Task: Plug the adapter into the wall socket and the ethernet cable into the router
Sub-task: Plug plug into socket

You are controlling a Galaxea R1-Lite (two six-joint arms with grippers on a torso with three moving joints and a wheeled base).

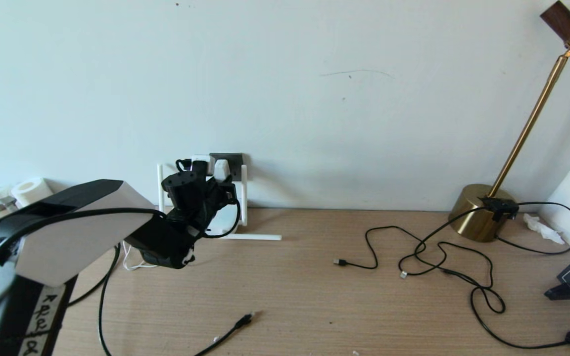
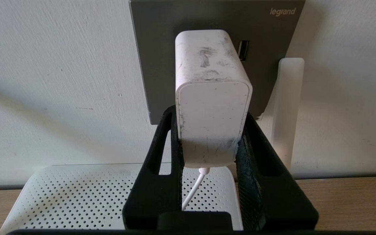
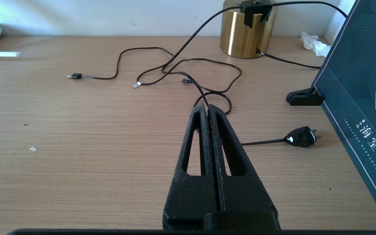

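Two fingers of the left gripper (image 2: 209, 143) clamp the light, rigid, smooth white adapter block (image 2: 212, 107) by its flanks, seemingly seated in the grey socket plate (image 2: 155, 49) ahead.

Plain white wall (image 1: 344, 99) at the back, a bit scuffed, with a faint pencil-like arc near the middle. Light wood-grain desk (image 1: 314, 296) runs right up to it. Far right there's a brass lamp (image 1: 478, 212) with a slanted stem, and a dark teal patterned box (image 3: 354, 98) leaning at the right edge.
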